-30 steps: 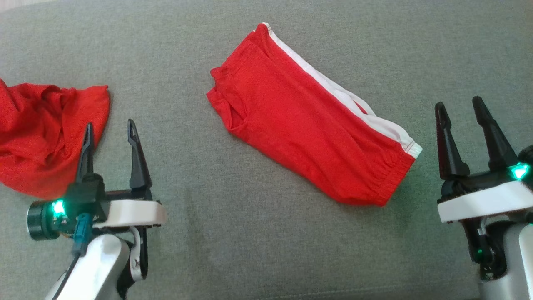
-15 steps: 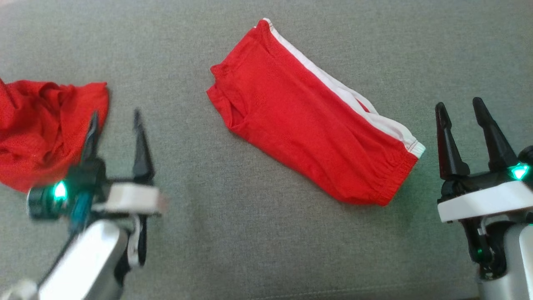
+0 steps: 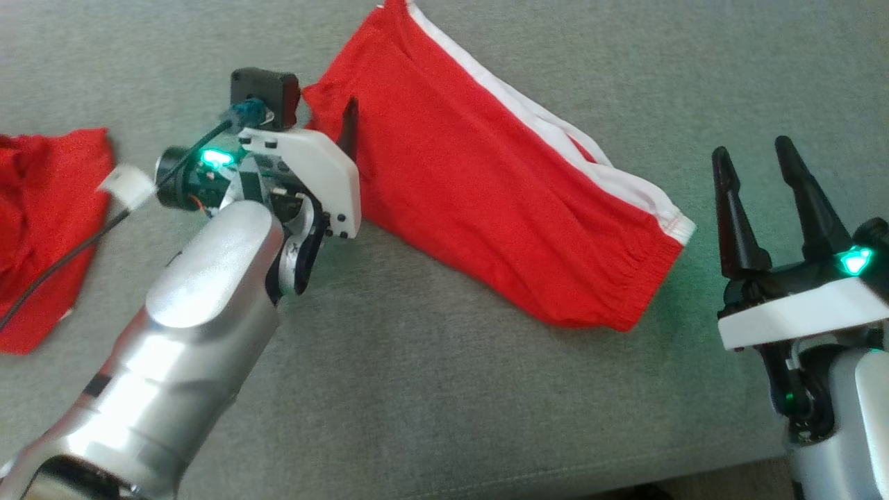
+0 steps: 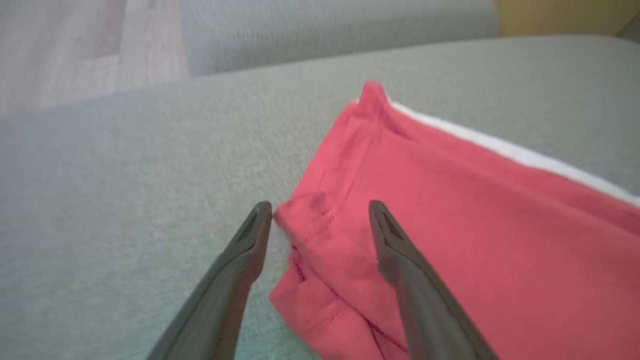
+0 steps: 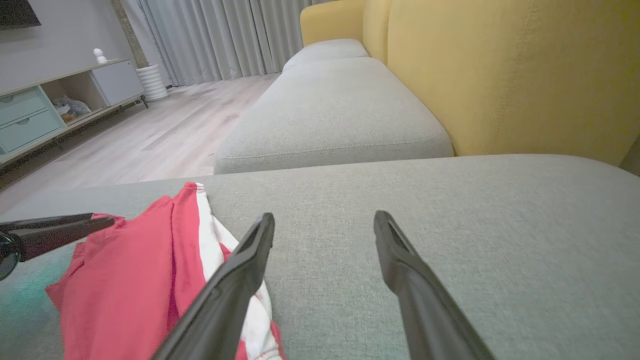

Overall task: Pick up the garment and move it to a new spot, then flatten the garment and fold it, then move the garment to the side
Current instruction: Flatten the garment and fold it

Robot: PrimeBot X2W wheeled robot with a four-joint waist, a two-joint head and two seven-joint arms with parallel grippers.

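Red white-striped folded shorts (image 3: 500, 201) lie diagonally, waistband toward the spread, empty right gripper (image 3: 751, 146). Spread left gripper (image 4: 320, 207) straddles the hem corner; grey fabric cushion (image 3: 417, 389) stretches wide around.

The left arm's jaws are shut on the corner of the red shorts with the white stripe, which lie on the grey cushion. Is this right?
Not shut: the left jaws stand open. In the left wrist view one finger is outside the corner of the red shorts and the other over the cloth, nothing pinched yet. The shorts do lie on the grey cushion.
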